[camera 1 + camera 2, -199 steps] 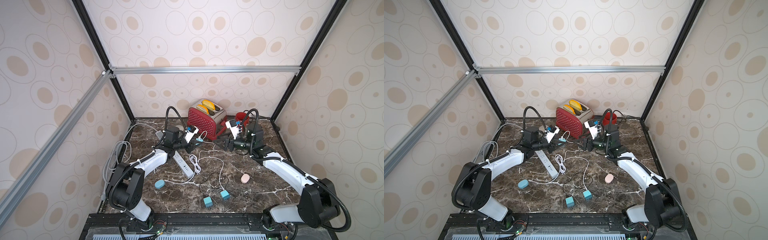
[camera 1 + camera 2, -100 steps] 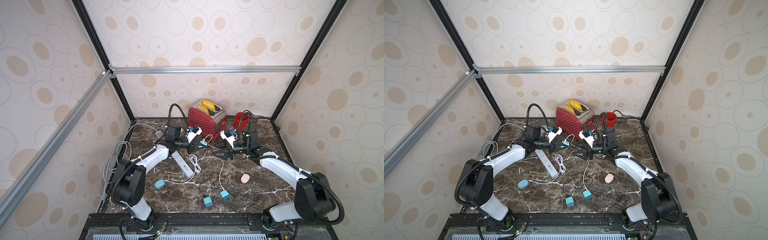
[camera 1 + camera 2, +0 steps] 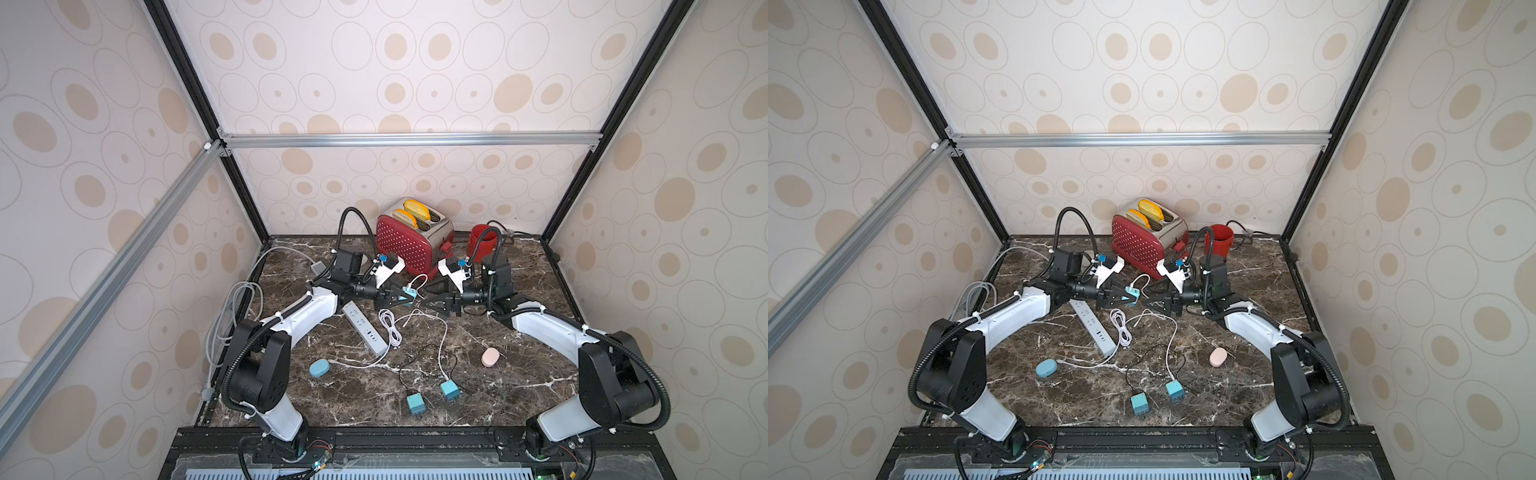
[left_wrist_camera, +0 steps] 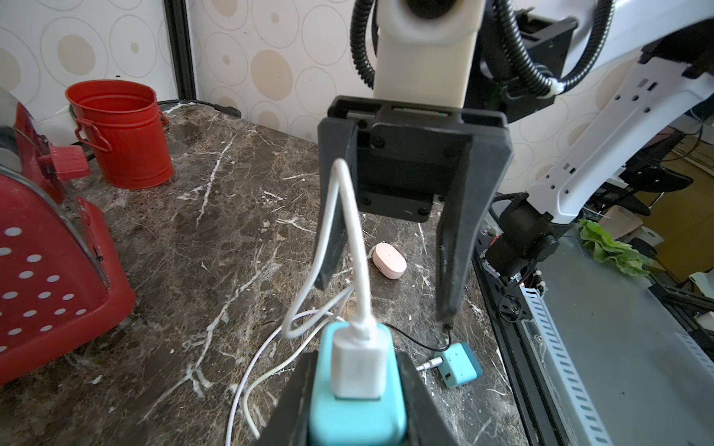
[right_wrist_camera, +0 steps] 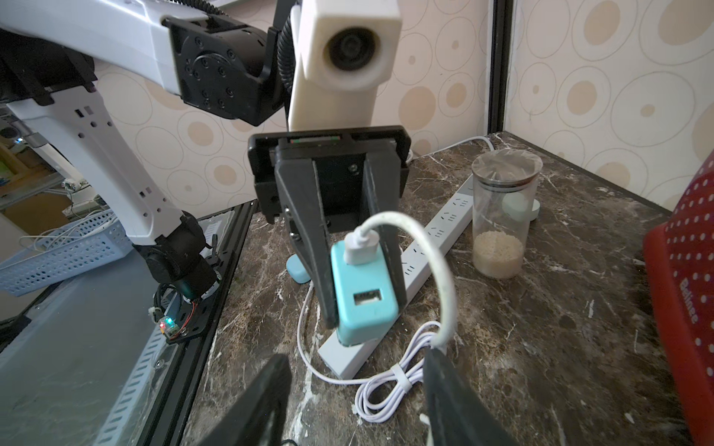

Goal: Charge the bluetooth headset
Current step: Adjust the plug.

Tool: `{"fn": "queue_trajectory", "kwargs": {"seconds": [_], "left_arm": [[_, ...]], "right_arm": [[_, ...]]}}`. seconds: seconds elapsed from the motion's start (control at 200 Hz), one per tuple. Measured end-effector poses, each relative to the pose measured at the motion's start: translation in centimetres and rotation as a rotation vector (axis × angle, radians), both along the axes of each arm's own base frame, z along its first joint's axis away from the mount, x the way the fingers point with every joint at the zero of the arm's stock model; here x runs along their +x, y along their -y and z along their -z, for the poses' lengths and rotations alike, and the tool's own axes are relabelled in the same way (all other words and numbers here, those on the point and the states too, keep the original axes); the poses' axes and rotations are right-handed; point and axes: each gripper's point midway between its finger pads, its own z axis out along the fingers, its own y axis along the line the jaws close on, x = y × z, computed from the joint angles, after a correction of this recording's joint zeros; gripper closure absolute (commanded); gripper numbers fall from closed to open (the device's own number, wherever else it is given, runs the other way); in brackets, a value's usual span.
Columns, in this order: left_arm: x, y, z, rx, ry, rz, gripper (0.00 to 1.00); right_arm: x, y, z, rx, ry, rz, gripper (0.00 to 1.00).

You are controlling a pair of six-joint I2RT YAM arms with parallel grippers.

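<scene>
While the left tool (image 5: 363, 314) pinches a teal adapter (image 5: 365, 285) between its fingers, the right tool (image 4: 384, 297) faces it tip to tip, its jaws spread and holding nothing. A white cable (image 4: 349, 216) is plugged into the adapter's end that faces the right tool and loops up toward that tool's near finger; whether it touches cannot be told. The strip (image 3: 365, 328) lies on the table (image 3: 519, 374) beneath the left tool. The pink case (image 3: 490, 357) rests on the table below and to the near side of the right tool, well apart from it. The blue case (image 3: 319, 368) lies well to the near side of the left tool, beside its arm.
</scene>
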Motion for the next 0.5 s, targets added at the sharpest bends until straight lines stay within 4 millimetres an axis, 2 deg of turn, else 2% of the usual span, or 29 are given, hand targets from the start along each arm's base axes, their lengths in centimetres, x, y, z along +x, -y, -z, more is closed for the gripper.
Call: {"fn": "queue_trajectory", "kwargs": {"seconds": [0.501], "left_arm": [[-0.7, 0.3, -0.6, -0.034, -0.018, 0.056, 0.92]], "right_arm": [[-0.1, -2.1, -1.1, 0.070, -0.014, -0.030, 0.45]]}}
